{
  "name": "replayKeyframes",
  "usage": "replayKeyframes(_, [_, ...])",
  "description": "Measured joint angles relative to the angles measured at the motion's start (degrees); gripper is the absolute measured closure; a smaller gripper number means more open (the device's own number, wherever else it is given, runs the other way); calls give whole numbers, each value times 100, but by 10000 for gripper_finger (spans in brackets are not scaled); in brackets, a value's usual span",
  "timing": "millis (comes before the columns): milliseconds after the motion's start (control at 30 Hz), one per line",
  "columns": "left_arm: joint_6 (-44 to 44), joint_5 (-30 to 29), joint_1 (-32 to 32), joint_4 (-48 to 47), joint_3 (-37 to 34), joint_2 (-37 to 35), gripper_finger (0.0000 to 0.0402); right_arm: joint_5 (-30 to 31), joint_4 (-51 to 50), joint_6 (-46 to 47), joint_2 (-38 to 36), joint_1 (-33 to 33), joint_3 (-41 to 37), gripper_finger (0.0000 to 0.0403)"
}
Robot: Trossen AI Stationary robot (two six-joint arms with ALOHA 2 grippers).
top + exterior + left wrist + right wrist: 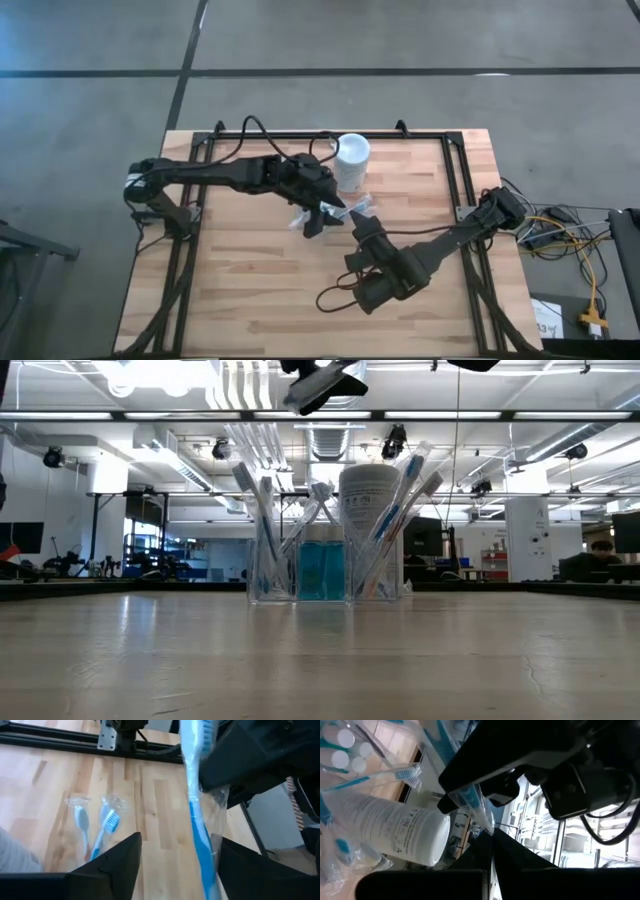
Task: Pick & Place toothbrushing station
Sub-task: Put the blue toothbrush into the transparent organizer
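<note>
Left arm: is being reached from the table's left side toward the centre, ending just beside the station.
Left gripper [318, 218]: the fingers are being closed, with a wrapped blue toothbrush [197, 820] passing between them; whether either finger is touching it cannot be told.
Station: the clear holder [322, 568], the teal tubes [321, 570] and the white cup [351, 160] are being kept together near the table's far middle, with toothbrushes [262, 510] standing in the holder.
Other brushes: two wrapped toothbrushes [95, 827] are standing in the holder beyond the left fingers.
Right arm: is being extended from the right edge toward the centre.
Right gripper [360, 228]: the fingers are being pressed together, apparently pinching the wrapper of the same blue toothbrush, with the cup lying close behind in the right wrist view.
Step in hand: judged to be a handover or joint alignment of one brush at the station.
Technique: the brush should be centred between the left fingers before closing, and the handle gripped rather than the loose wrapper.
Caution: the right pinch should be released only once the left grip is secure; the cup and the standing brushes are close and could be knocked.
</note>
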Motion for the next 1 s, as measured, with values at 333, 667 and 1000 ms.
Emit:
replayKeyframes(333, [241, 615, 26, -33, -9, -2, 379, -425, 249, -84, 2, 12, 0, 394])
replayKeyframes(667, [349, 386, -26, -224, -77, -59, 381, -1234, 350, -32, -4, 55, 229, 385])
replayKeyframes(1000, [450, 173, -28, -489, -280, -444, 381, -1352, 357, 575, -533, 269, 391, 304])
